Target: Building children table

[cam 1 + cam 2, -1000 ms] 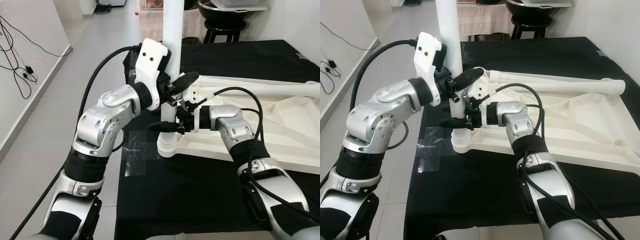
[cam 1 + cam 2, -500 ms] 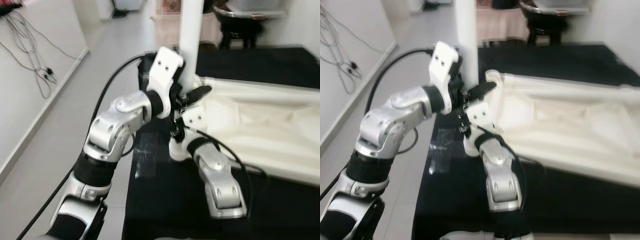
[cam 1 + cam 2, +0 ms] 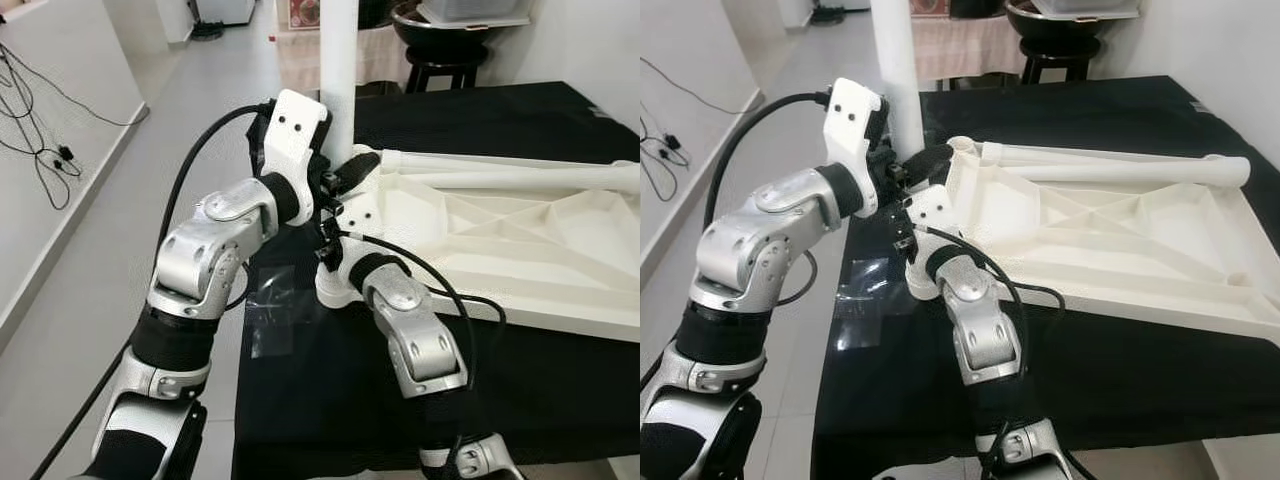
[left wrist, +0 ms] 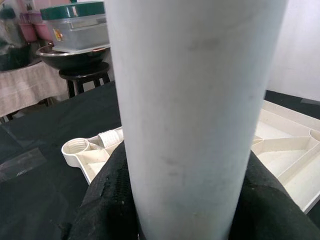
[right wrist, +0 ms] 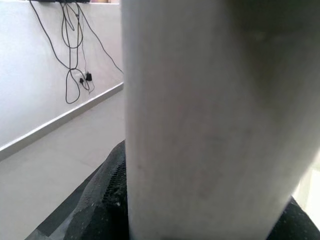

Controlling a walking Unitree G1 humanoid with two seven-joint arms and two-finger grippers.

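I am holding a white table leg (image 3: 339,70) upright at the near left corner of an upturned white plastic tabletop (image 3: 520,240), which lies underside-up on a black cloth-covered table (image 3: 330,400). My left gripper (image 3: 345,172) pinches the leg partway up from about nine o'clock, one black finger (image 3: 357,165) wrapped across its front; the left wrist view shows the pale tube pressed snug between my dark pads. My right gripper (image 3: 327,248) clasps the same leg lower down, just above the round collar (image 3: 333,290) at the corner, reaching in from about five o'clock; in its wrist view the tube sits tight against a black finger too. I judge that two grips at different heights keep the leg plumb over its socket while it is seated or turned in (the lower hand steadying near the joint, the upper guiding the tilt). The leg is a smooth, matte, off-white cylinder, running out past the top of the head views. The tabletop's underside is ribbed with raised diagonal braces, and a second leg (image 3: 510,160) lies flat along its far edge, toward one o'clock, touching the tabletop.
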